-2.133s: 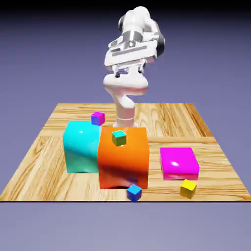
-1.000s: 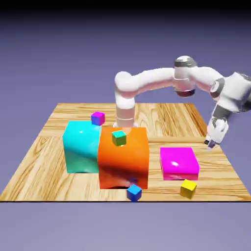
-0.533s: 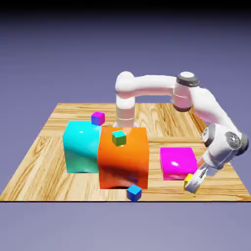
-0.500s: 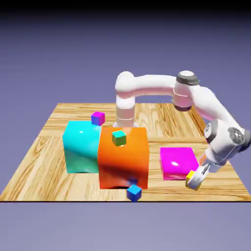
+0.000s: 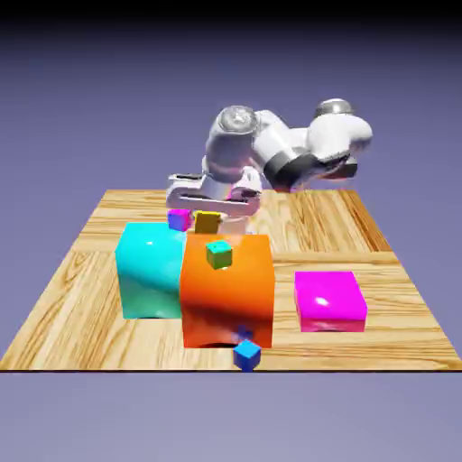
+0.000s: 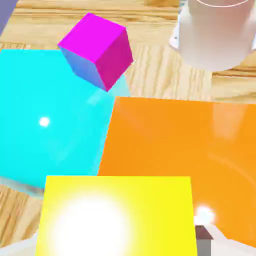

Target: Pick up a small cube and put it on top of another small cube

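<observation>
Exterior view, left to right. One large cyan block (image 5: 150, 271). One small magenta cube (image 5: 179, 219), bluish on a side face; in the hand view it sits turned corner-on, an edge between two side faces showing, no long axis, apart from the yellow cube. One small yellow cube (image 5: 207, 222), held up between the fingers (image 6: 204, 241), which are closed on it; no long axis; in the hand view its top edge runs level across the picture, a flat face toward the camera. In the exterior view it appears just to the right of the magenta cube. One large orange block (image 5: 227, 293); one small green-teal cube (image 5: 219, 254) seen against it. One small blue cube (image 5: 246, 355) near the front edge of the wooden bench (image 5: 397, 347). One flat magenta block (image 5: 329, 301) at right. Count: small cubes, four; large or flat blocks, three.
</observation>
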Action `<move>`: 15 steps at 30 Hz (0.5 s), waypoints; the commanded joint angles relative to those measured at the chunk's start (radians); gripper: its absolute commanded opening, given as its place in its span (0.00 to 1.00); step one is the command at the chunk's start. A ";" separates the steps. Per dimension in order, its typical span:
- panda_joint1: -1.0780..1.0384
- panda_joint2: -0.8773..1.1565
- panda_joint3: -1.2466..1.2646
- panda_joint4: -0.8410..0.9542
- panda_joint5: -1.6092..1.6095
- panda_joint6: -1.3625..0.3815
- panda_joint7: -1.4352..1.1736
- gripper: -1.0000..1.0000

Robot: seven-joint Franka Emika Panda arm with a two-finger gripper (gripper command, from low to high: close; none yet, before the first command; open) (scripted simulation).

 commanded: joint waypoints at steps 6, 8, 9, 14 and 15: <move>-0.112 0.056 -0.172 -0.214 -0.127 -0.093 0.013 0.00; -0.136 0.047 -0.174 -0.209 -0.100 -0.116 0.026 0.00; -0.120 0.032 -0.153 -0.245 -0.078 -0.098 0.026 0.00; -0.056 -0.022 -0.076 -0.382 0.005 -0.028 0.026 1.00; -0.056 -0.022 -0.076 -0.382 0.005 -0.028 0.026 1.00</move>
